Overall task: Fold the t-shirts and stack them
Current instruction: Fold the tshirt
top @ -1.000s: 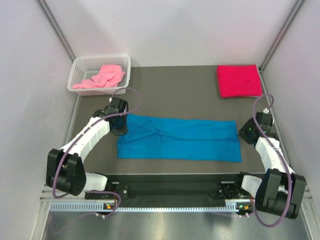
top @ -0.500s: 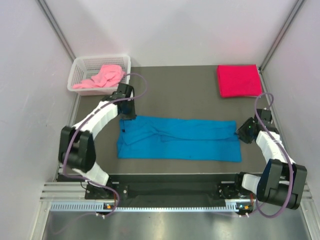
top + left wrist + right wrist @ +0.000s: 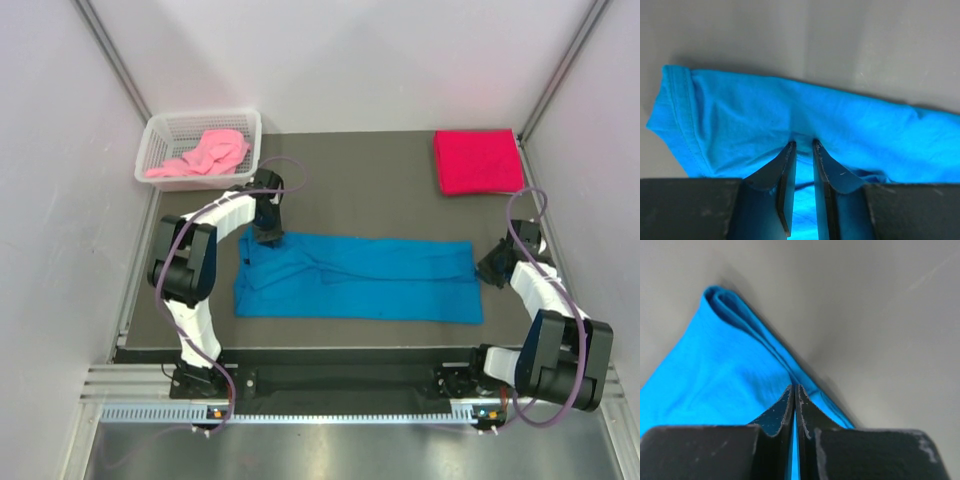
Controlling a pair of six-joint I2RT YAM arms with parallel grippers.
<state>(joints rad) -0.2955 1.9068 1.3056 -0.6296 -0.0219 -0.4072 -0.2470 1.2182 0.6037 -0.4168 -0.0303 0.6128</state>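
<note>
**Blue shirt: limp cloth, take it by the ends**

The blue t-shirt [image 3: 357,278] lies as a long band across the surface [image 3: 360,185]. My right tool [image 3: 794,387] is clamped on its right-end fold. My left tool [image 3: 804,145] stands narrow over the left end, grip unclear. It looks light and floppy, so I'd pinch the layered edges.

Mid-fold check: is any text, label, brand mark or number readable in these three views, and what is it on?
No readable text in any view.
The blue t-shirt, red t-shirt and pink t-shirt show no print or tag.
The white basket shows no label.
The base rail shows only small coloured lights; any marking there is too small to read.
</note>
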